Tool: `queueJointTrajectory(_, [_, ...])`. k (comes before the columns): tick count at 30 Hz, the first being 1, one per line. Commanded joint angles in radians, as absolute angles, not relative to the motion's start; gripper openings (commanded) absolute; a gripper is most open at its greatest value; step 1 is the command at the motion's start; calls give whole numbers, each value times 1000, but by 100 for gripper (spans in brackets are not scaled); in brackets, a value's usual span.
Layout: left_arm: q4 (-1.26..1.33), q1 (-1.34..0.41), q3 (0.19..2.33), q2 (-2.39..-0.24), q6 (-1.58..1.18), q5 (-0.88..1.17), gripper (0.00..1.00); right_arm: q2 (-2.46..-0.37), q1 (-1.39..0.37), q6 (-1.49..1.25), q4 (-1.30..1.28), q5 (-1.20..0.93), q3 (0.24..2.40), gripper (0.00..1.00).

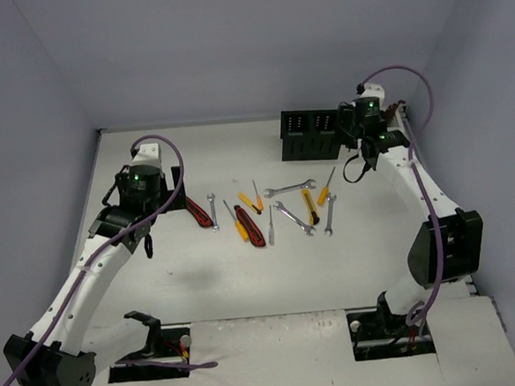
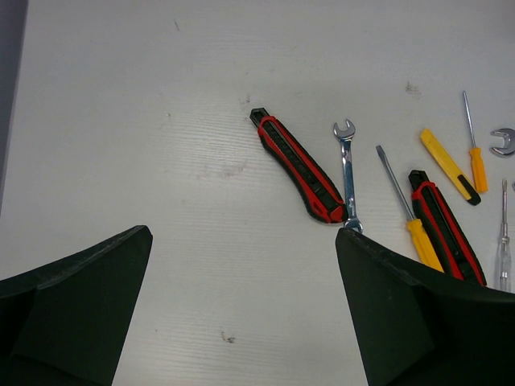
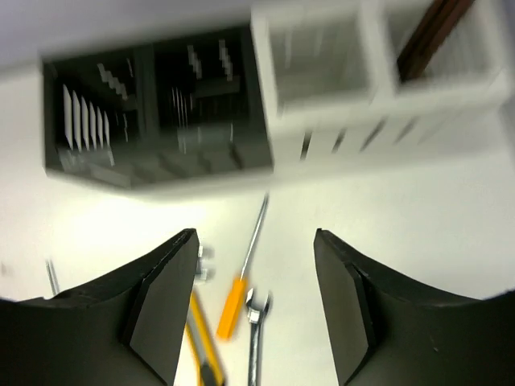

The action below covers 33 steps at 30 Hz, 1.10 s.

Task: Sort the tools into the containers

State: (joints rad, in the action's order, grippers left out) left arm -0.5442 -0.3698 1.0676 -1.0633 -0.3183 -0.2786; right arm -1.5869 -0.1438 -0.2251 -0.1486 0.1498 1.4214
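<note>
Several tools lie mid-table: a red-black knife, a wrench, an orange screwdriver, and a yellow knife. The black container stands at the back. The white container is beside it on the right, with a dark reddish thing leaning in its right compartment. My left gripper hangs wide open over bare table left of the knife. My right gripper is open and empty, high above the orange screwdriver in front of the boxes.
A second red-black knife, a yellow knife and more screwdrivers and wrenches lie in a loose row. Grey walls close in the table on three sides. The right wrist view is blurred.
</note>
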Motion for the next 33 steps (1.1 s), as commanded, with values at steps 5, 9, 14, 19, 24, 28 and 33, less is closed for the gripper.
queueJointTrajectory(5, [-521, -367, 1092, -1010, -340, -221, 97, -1517, -193, -442, -210, 97, 1133, 46])
queueJointTrajectory(9, [-546, -366, 1096, -996, -349, -210, 97, -1567, -220, -477, -220, 67, 1094, 43])
queueJointTrajectory(14, [-590, -367, 1096, -978, -354, -205, 97, -1642, -246, -504, -235, 57, 1080, 42])
queueJointTrajectory(19, [-607, -367, 1074, -942, -370, -207, 97, -1690, -249, -518, -245, 90, 1063, 40])
queueJointTrajectory(24, [-623, -365, 1059, -923, -377, -207, 97, -1733, -249, -516, -258, 106, 1067, 39])
queueJointTrajectory(28, [-627, -365, 1054, -915, -383, -206, 97, -1765, -249, -515, -261, 104, 1070, 38])
queueJointTrajectory(33, [-632, -365, 1049, -911, -386, -206, 97, -1798, -249, -512, -259, 99, 1067, 36])
